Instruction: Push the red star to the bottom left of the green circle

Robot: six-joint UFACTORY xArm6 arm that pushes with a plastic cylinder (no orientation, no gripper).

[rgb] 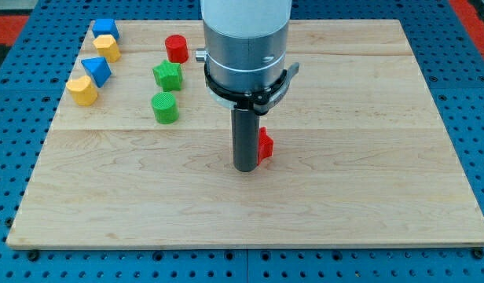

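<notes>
The red star [265, 145] lies near the middle of the wooden board [368, 157], mostly hidden behind my rod. My tip [245, 168] stands on the board right against the star's left side. The green circle [164, 108] sits well to the view's left and a little higher. A green star-shaped block [167, 75] is just above the circle.
A red cylinder [176, 48] stands near the view's top. At the top left are a blue cube [105, 29], a yellow block [108, 47], a blue triangular block [96, 71] and a yellow block [82, 90]. The arm's grey body [246, 47] covers the top centre.
</notes>
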